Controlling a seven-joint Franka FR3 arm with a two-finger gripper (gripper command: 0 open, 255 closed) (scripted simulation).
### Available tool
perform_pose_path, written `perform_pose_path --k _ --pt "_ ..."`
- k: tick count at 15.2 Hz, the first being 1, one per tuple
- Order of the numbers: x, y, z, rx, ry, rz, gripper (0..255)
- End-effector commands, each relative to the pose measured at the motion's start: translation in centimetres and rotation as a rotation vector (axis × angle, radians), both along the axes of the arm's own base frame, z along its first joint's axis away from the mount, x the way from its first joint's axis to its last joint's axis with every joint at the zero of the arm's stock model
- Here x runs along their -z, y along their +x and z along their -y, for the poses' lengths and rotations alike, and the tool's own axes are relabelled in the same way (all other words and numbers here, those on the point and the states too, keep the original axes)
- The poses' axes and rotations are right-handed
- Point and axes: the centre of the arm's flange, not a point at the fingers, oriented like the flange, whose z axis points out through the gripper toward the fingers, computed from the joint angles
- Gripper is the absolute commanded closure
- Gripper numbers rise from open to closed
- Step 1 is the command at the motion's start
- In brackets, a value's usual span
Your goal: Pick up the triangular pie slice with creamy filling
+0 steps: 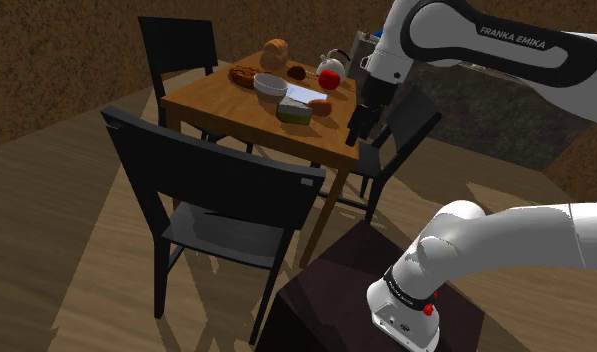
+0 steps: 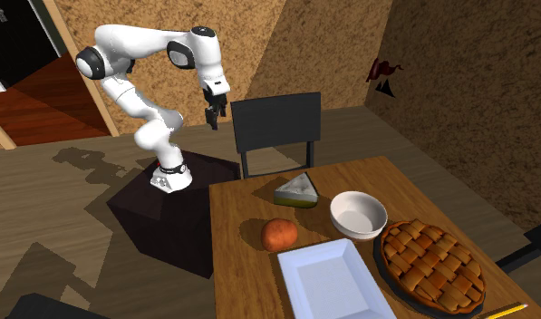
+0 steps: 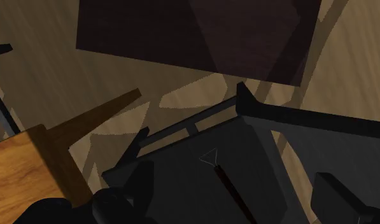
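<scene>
Three chairs (image 1: 216,185), one table (image 1: 226,106), one slice (image 2: 297,190)

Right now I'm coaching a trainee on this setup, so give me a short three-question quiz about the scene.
1. True or false: the pincer grips the pie slice.
2. The chair below the open pincer is: A red, B black, C white.
3. Fill in: the pie slice rests on the wooden ____.
Key: 1 false; 2 B; 3 table.
</scene>
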Motion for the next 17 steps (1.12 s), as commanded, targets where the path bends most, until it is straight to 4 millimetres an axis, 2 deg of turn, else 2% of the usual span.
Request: perform_pose_path --k 1,17 --pt "0.0 0.0 0.0 0.000 0.000 0.000 0" --pt "3.8 17.5 9.8 -0.160 -0.042 0.037 0"
